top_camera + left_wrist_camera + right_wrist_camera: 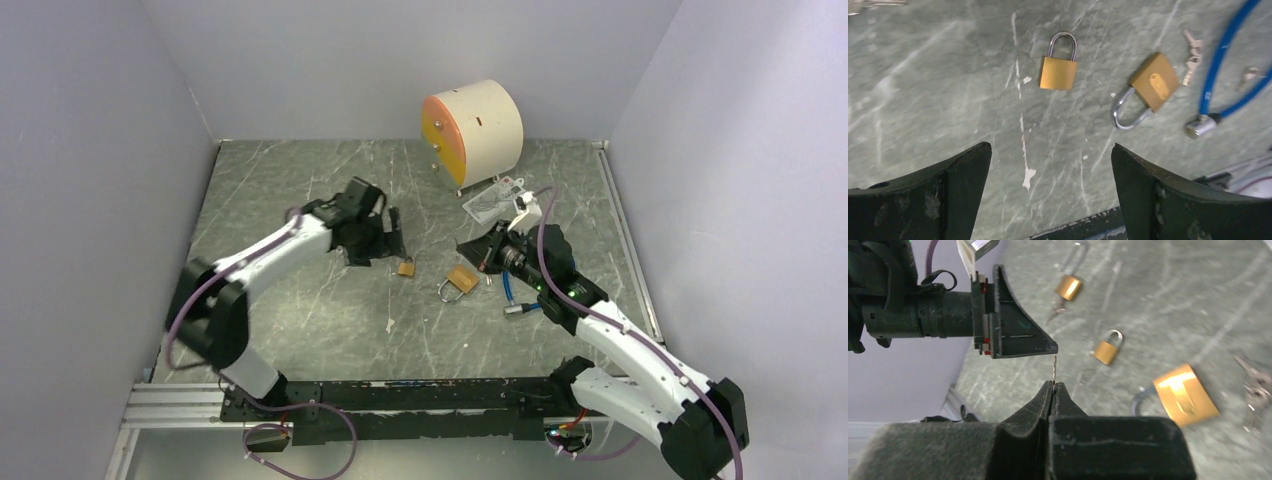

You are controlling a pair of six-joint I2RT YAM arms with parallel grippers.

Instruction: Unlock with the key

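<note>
A small brass padlock (1058, 72) and a larger brass padlock (1154, 81) lie flat on the marble table (300, 310), both with shackles closed. In the top view they lie at mid-table, small (406, 268) and larger (458, 282). My left gripper (1050, 150) is open and empty, hovering just short of the small padlock. My right gripper (1053, 384) is shut on a thin key (1054, 367) seen edge-on, held above the table to the right of the small padlock. The left gripper's finger (1018, 335) shows just beyond the key.
A blue cable lock (1218, 65) and a loose key bunch (1190, 55) lie right of the larger padlock. A third padlock (1070, 285) lies farther off. A cream drum with an orange face (472, 128) and a card (493, 198) sit at the back. Walls enclose the table.
</note>
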